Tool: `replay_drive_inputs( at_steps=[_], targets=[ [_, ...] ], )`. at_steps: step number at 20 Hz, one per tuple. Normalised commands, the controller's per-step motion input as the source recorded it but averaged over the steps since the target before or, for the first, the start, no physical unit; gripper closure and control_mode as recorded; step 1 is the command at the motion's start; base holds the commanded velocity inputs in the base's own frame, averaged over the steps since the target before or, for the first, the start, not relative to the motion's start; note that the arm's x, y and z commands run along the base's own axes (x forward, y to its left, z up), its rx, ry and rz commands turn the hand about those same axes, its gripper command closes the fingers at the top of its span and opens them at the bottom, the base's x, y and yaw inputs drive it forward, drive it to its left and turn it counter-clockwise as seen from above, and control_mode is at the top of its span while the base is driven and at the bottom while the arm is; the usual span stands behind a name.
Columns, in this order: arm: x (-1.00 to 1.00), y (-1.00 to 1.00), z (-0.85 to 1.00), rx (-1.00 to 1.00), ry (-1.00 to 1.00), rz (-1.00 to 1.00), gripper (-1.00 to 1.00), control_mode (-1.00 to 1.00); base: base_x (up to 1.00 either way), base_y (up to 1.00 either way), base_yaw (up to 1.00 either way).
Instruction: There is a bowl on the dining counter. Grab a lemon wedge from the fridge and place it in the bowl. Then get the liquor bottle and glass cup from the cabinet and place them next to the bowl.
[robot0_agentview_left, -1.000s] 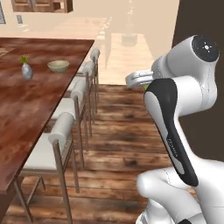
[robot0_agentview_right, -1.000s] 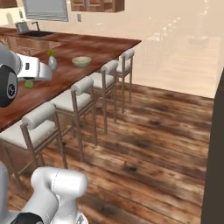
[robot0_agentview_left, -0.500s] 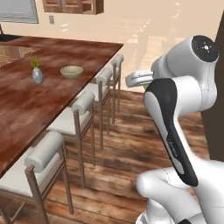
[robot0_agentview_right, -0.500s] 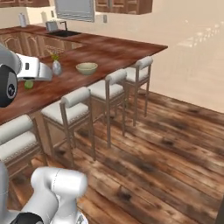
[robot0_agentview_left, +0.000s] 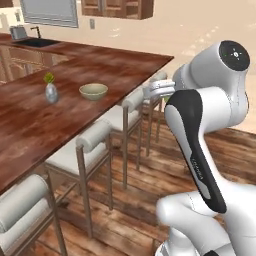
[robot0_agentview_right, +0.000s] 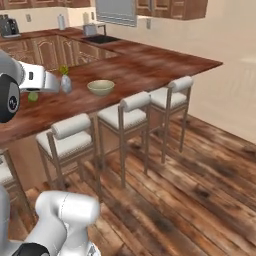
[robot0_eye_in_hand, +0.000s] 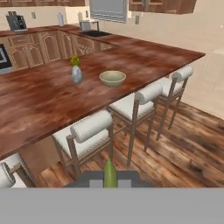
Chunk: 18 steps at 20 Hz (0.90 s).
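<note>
Four stools (robot0_eye_in_hand: 131, 103) line dining counter (robot0_eye_in_hand: 39, 100) edge nearest bowl (robot0_eye_in_hand: 112, 78).

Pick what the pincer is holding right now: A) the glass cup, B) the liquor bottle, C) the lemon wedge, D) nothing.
C: in the hand view a small yellow-green lemon wedge sticks up between the shut tips of the pincer, while the bowl on the dining counter lies empty ahead.
</note>
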Motion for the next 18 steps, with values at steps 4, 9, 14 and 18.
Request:
replay_drive_inputs(
  at_steps=[4, 9, 14, 18],
  targets=[
    [0.0, 0.0, 0.0, 0.0, 0.0, 0.0, 1.0, 1.0, 0.8, -0.89, 0.38],
    [0.0, 0.0, 0.0, 0.0, 0.0, 0.0, 1.0, 1.0, 0.79, -0.91, 0.37],
    [0.0, 0.0, 0.0, 0.0, 0.0, 0.0, 1.0, 1.0, 0.77, -0.88, 0.37],
    [0.0, 0.0, 0.0, 0.0, 0.0, 0.0, 1.0, 1.0, 0.84, -0.79, 0.39]
  ],
)
